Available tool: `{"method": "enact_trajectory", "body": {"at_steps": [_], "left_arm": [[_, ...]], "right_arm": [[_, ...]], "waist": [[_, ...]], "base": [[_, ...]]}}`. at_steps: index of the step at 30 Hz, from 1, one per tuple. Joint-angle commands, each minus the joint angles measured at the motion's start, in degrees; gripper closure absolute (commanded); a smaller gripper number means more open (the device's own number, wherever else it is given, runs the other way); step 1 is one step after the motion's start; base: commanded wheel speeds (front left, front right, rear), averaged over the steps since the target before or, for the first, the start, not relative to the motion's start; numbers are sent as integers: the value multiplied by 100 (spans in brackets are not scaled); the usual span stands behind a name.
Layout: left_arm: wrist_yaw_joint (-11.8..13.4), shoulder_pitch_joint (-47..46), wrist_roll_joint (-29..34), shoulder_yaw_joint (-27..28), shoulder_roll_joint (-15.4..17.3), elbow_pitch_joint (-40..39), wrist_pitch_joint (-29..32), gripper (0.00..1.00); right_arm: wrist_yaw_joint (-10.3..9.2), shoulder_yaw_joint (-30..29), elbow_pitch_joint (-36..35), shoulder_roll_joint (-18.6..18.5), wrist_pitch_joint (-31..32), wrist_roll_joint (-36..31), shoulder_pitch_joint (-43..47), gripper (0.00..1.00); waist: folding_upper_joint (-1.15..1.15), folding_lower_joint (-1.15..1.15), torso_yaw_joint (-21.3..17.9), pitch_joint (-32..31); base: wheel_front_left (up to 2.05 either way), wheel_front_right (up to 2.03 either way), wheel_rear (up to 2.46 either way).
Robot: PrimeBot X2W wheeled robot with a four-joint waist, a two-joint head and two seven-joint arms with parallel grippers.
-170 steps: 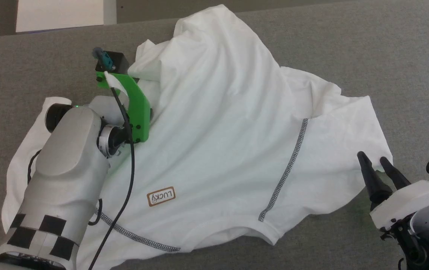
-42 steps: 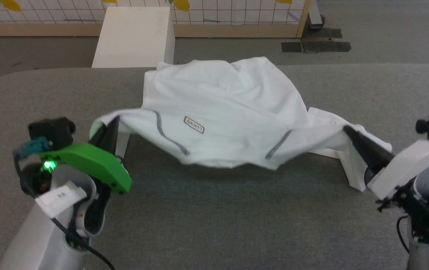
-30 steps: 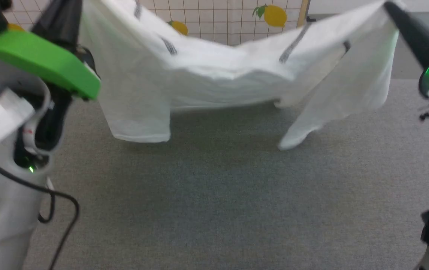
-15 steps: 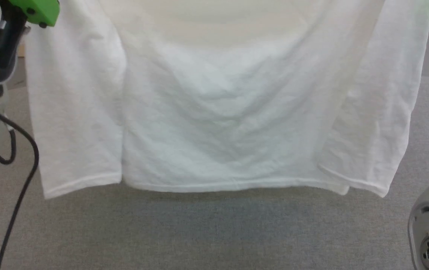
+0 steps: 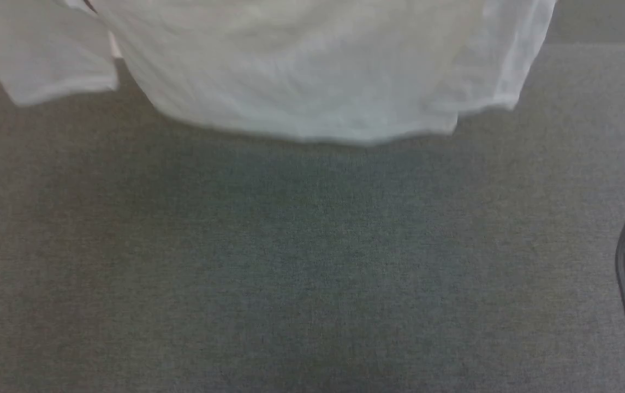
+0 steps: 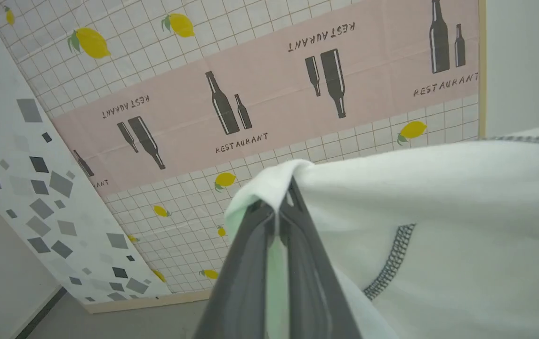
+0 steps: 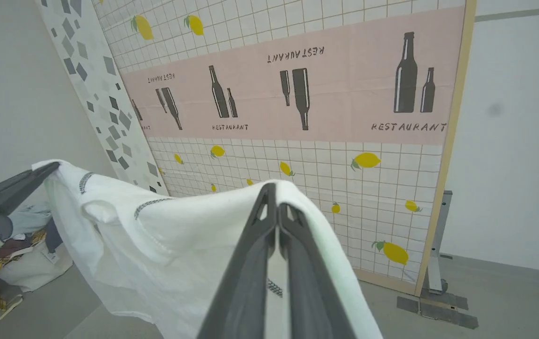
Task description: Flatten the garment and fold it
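1. Nearest, the grey counter lies below.
2. Farther in, the shirt hangs above it, hem lowest, apparently off the surface.
3. Up top, the left pincer and right pincer each clamp a shirt corner.
4. Best, I judge: land the hem toward the far edge, then draw nearward, arms level, cloth taut.

The right pincer grips the garment, which stretches across to the left pincer, before a patterned screen.

grey felt table top; tiled screen (lemons, bottles, upside-down "restaurant") before pale walls.
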Motion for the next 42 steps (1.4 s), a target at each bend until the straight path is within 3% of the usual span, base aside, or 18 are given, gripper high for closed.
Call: {"method": "enact_trajectory", "body": {"at_steps": [1, 11, 17, 23, 32, 37, 42], "left_arm": [[102, -275, 111, 28, 27, 78, -119, 100], [620, -1042, 566, 146, -186, 371, -1140, 100], [716, -666, 506, 108, -299, 410, -1412, 100], [724, 32, 284, 82, -396, 388, -1587, 100], [957, 1926, -601, 594, -902, -62, -2718, 100], [1131, 3765, -1043, 792, -1123, -491, -3118, 100], [1265, 5486, -1424, 813, -1356, -709, -3213, 100]], "right_arm": [[-8, 77, 108, -4, -137, -168, -280, 100], [-8, 384, 1293, -4, -1263, -711, -1497, 100], [-8, 631, 1599, -49, -1437, -858, -1417, 100], [-8, 996, 1497, -397, -1511, -486, -801, 100], [-8, 1151, 236, -943, -1966, 716, 1615, 100], [-8, 950, -610, -917, -2289, 992, 3741, 100], [-8, 521, -1105, -576, -2593, 890, 5535, 100]], "waist": [[0, 0, -161, 793], [0, 0, -174, 1592], [0, 0, -35, 1708], [0, 0, 98, 1518], [0, 0, 389, 639], [0, 0, 426, -25], [0, 0, 419, -495]], "base": [[0, 0, 0], [0, 0, 0], [0, 0, 0], [0, 0, 0], [0, 0, 0], [0, 0, 0], [0, 0, 0]]}}
